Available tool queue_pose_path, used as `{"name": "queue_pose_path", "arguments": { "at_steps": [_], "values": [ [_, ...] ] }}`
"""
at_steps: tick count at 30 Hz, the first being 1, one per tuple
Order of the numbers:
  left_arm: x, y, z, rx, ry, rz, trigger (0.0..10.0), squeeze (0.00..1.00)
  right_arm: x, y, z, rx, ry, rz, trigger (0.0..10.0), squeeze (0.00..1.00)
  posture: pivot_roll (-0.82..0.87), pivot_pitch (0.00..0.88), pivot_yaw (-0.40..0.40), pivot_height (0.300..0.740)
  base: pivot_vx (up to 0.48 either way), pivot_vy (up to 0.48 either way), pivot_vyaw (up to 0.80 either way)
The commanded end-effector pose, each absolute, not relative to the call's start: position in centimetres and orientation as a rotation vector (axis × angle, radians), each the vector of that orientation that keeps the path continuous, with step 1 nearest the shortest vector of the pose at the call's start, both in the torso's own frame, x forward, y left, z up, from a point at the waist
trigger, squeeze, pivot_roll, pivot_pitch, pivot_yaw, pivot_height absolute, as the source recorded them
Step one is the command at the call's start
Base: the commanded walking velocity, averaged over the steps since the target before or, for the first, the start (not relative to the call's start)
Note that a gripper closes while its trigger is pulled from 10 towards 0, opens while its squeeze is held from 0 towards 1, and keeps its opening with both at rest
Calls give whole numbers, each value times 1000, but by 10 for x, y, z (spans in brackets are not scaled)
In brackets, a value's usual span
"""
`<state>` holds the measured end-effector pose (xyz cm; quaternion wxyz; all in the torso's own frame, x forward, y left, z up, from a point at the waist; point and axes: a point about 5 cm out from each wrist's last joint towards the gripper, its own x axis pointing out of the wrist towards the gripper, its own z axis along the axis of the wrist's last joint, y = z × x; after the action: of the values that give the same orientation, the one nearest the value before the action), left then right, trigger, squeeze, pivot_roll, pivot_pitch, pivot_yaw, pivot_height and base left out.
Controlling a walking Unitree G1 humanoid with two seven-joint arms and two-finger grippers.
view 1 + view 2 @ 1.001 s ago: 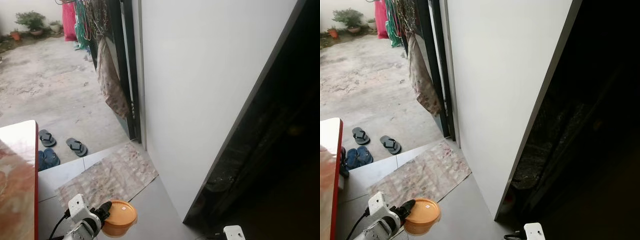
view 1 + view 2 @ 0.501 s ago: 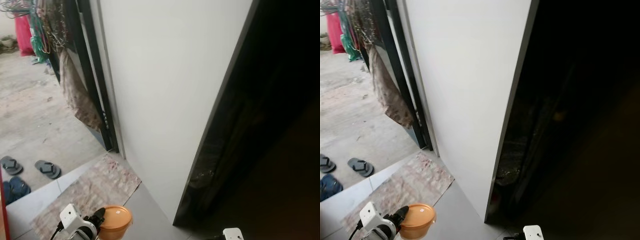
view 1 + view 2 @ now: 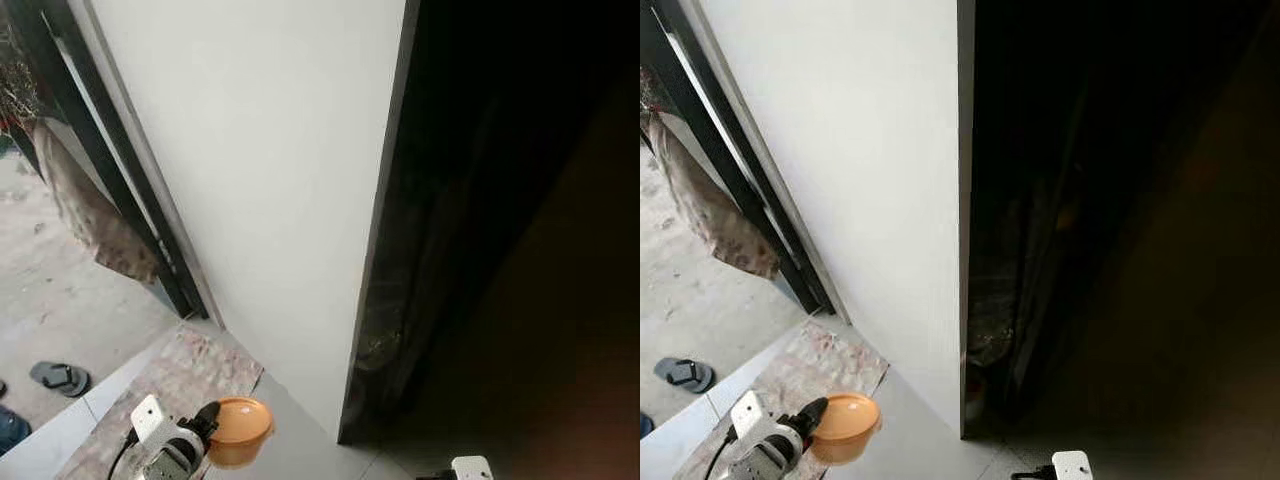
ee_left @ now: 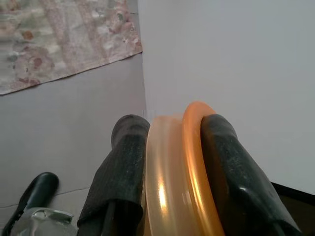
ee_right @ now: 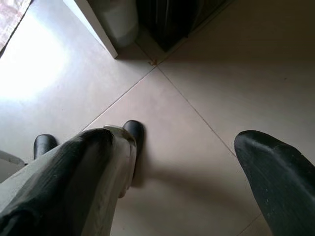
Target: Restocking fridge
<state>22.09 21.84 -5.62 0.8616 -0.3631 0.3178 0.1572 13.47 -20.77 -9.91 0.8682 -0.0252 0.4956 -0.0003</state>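
My left gripper [image 3: 205,427] is low at the bottom left, shut on a round container with an orange lid [image 3: 238,430]. In the left wrist view the two black fingers [image 4: 125,172] clamp the clear tub and its orange lid [image 4: 194,162] on edge. The right gripper [image 5: 172,167] hangs open over the tiled floor [image 5: 197,73], nothing between its fingers; its white wrist block [image 3: 470,468] shows at the bottom edge. A tall white panel [image 3: 260,180] stands ahead, with a very dark opening [image 3: 500,230] to its right.
A patterned floor mat [image 3: 170,385] lies under the left gripper. A dark door frame [image 3: 110,190] with a hanging cloth [image 3: 85,215] leads to a concrete yard at the left, where a sandal [image 3: 58,377] lies. Something white stands by the panel's foot [image 5: 115,22].
The whole view has swung right: the yard and sandals have slid toward the left edge, the red table out of view, and the dark opening now takes up the right half. The left gripper still holds the container.
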Motion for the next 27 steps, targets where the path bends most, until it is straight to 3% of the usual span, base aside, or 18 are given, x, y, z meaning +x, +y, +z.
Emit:
{"name": "queue_pose_path", "arguments": {
  "at_steps": [1,9,13,16,27],
  "values": [
    [213,224,-60,-744,686,354,10000,0,130,-207,-101,-45,1026,-48,10000,0,-25,0,42,740,0,0,0],
    [209,227,-61,-736,692,361,10000,0,134,-215,-91,-9,822,-275,10000,0,-34,0,47,740,0,0,0],
    [207,230,-62,-727,696,365,10000,0,205,-241,-40,-80,448,-330,10000,0,-53,0,48,740,0,0,0],
    [205,231,-63,-718,703,370,10000,0,224,-248,-13,-71,274,-322,10000,0,-49,0,41,740,0,0,0],
    [199,230,-66,-725,700,375,10000,0,226,-223,19,-144,50,-145,10000,0,-45,0,11,740,0,0,0]
  ]
}}
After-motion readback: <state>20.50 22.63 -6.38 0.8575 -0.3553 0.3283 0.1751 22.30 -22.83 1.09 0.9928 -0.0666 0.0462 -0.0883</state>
